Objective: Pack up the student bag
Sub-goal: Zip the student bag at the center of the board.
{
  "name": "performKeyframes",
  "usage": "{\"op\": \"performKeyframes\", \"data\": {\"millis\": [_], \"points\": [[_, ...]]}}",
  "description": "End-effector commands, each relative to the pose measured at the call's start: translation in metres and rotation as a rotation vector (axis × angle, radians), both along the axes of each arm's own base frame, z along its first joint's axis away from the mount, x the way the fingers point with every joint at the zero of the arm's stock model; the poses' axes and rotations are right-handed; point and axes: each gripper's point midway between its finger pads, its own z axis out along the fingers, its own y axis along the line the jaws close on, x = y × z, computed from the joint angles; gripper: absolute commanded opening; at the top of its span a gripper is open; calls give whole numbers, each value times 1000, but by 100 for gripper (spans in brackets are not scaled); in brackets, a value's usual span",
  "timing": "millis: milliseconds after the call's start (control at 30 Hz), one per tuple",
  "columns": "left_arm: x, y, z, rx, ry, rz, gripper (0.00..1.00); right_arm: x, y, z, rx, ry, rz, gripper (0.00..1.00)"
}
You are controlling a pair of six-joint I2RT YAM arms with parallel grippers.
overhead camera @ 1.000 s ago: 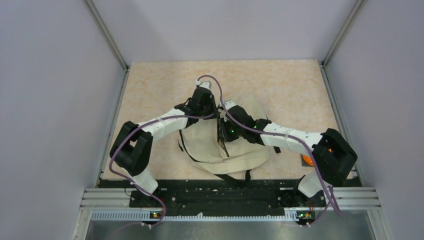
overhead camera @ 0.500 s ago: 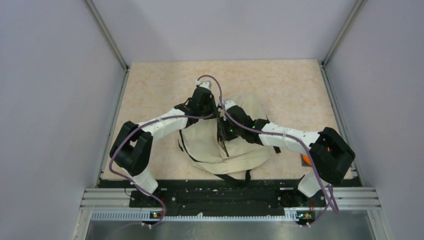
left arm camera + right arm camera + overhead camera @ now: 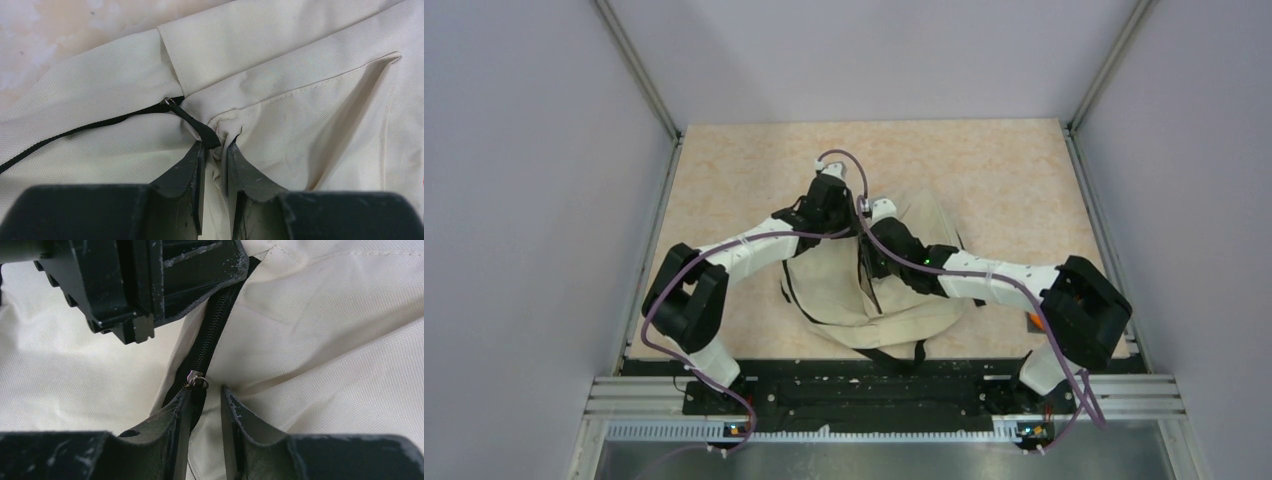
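The student bag [image 3: 839,295], cream fabric with black straps, lies flat in the middle of the table. My left gripper [image 3: 854,226] is over its far end. In the left wrist view, this gripper [image 3: 216,146] is shut on a bunched fold of cream fabric [image 3: 222,131], beside a black zip pull tab [image 3: 200,127]. My right gripper [image 3: 868,250] is just nearer along the black zipper [image 3: 210,335]. Its jaws [image 3: 205,396] are nearly closed around the black pull strap and fabric directly under the metal slider [image 3: 196,379]. The left gripper's fingers [image 3: 200,270] show above the zipper. The bag's interior is hidden.
An orange object [image 3: 1034,320] lies at the right edge of the table, mostly hidden behind the right arm's shoulder. Black straps [image 3: 894,352] trail from the bag's near side towards the arm bases. Grey walls enclose the table on three sides.
My right gripper has shifted slightly away from the arm bases and to the left along the zipper, and its forearm has swung with it. The left arm has hardly moved.
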Motion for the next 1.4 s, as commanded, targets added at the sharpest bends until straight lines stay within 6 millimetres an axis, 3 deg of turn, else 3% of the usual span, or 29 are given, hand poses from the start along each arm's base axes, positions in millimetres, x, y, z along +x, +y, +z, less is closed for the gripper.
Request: {"op": "performKeyframes", "data": {"millis": [0,200,367,567,733,933,1233,1367], "points": [[10,-5,39,-70,-115,-7,0,8,14,11,6,-87,8,28],[10,-4,38,-68,-113,-4,0,6,24,4,-4,-74,28,19],[10,-3,38,-66,-115,0,0,0,29,10,30,-52,52,0],[14,3,37,-65,-120,20,0,-20,31,30,122,-11,103,0],[17,4,40,-73,-134,25,0,-47,28,31,166,80,160,0],[24,6,44,-87,-155,33,0,-81,18,23,192,201,217,0],[37,5,49,-100,-184,36,0,-117,-10,13,180,312,238,0],[47,9,51,-103,-203,51,0,-133,-24,-1,147,362,245,0]]}}
